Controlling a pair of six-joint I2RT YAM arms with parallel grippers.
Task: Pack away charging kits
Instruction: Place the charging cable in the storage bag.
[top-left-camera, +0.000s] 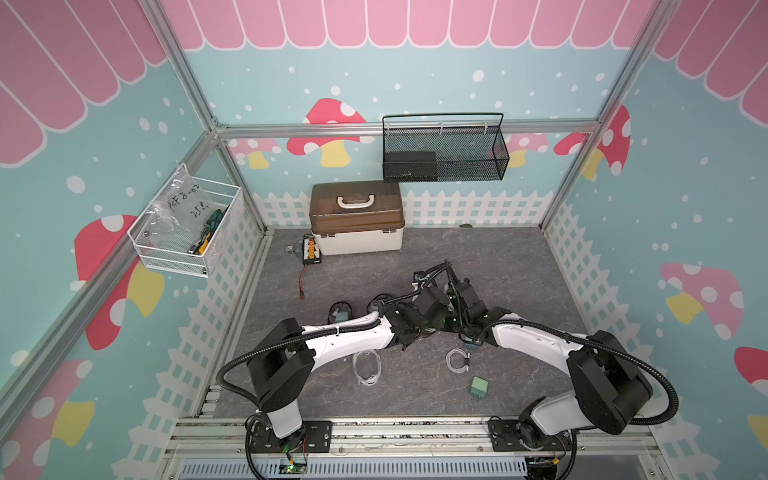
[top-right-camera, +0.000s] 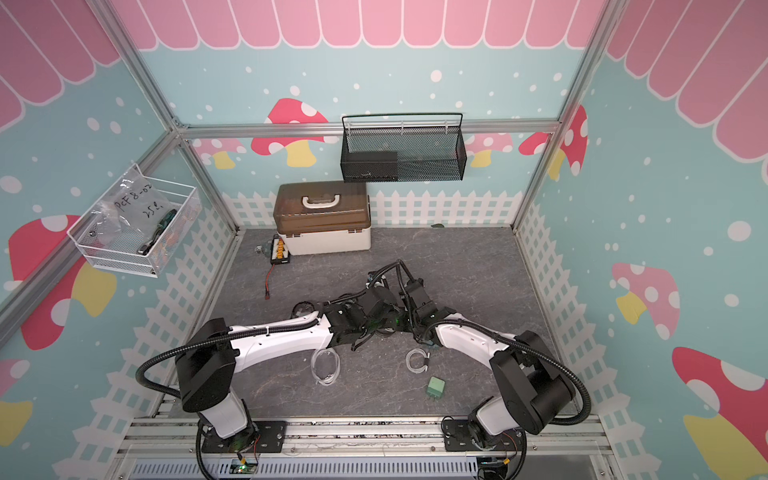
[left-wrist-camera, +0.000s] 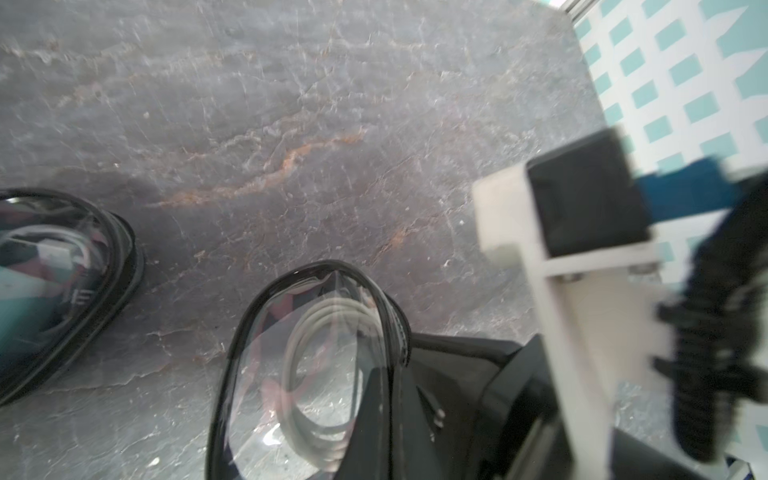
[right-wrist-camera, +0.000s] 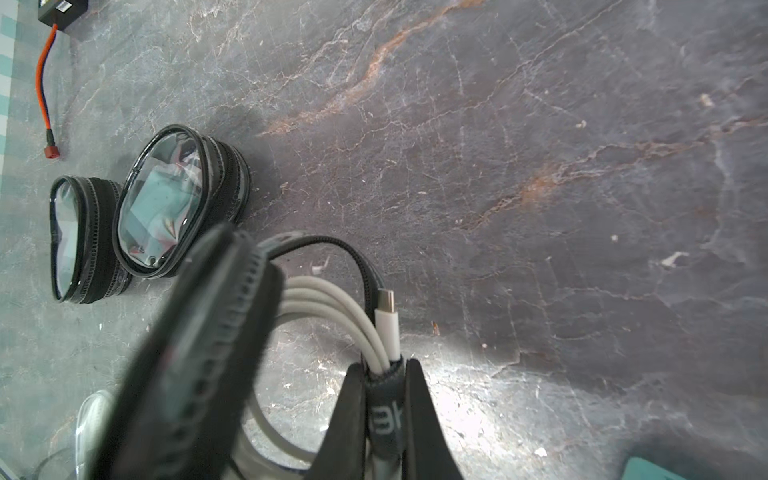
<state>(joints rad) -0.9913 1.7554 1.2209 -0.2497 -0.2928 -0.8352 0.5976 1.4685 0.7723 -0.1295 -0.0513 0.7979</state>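
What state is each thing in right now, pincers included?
left pincer: shut on held pouch
right pincer: shut on cable
held pouch: unzipped, cable partway in
other pouches: closed, set down
box: lid closed
adapter: loose on table
spare cables: coiled, unpacked

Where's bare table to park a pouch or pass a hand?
Freest: table far right, between white box and right fence wall, beyond the right arm. Smaller gap in front between the two loose cables. Crowded: centre, left arm meets it over the pouches; green adapter front right.
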